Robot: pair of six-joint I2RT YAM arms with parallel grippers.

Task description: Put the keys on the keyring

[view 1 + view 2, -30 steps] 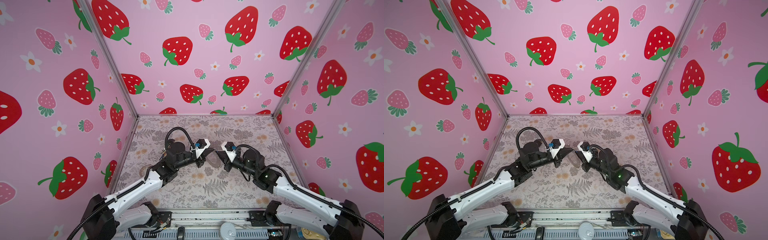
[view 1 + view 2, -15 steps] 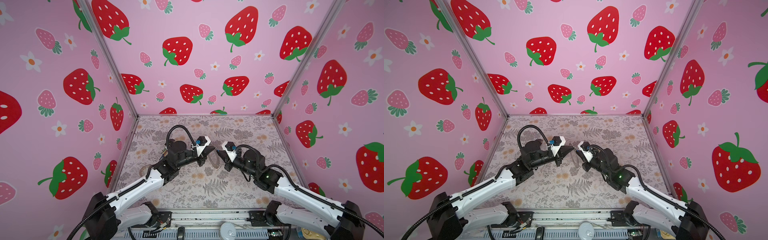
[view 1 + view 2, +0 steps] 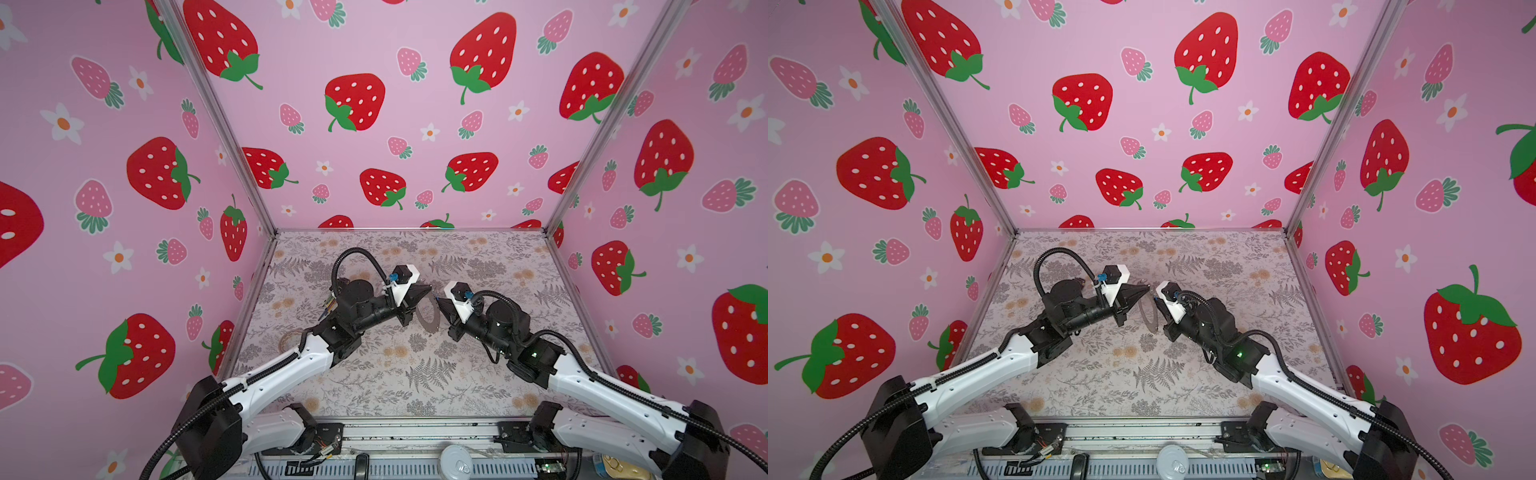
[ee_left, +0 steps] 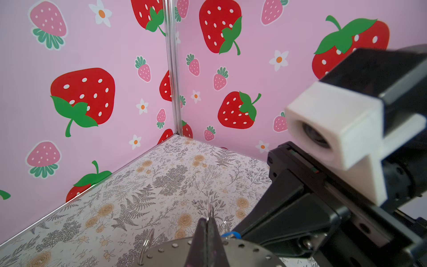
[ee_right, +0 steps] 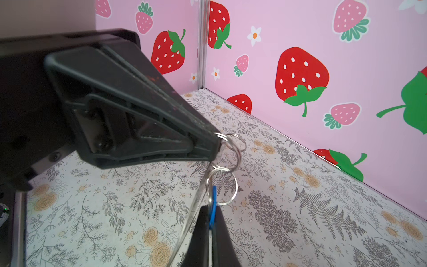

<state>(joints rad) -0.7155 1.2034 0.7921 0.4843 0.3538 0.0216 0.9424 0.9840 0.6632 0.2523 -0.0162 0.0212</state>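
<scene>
The left claw is pinching the flat dark-grey metal ring by a small silver wire loop; just right in frame, the right claw is clamping the blue-headed silver key.

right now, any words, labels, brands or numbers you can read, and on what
None can be read.
Walls: only strawberries and flowers.
Mat: only ferns and roses.
Keyring: plain holes, no marks.
White disc at the front rail: too blurred to tell.

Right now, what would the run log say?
left gripper: shut on keyring loop | right gripper: shut on key | keyring: airborne between them
</scene>
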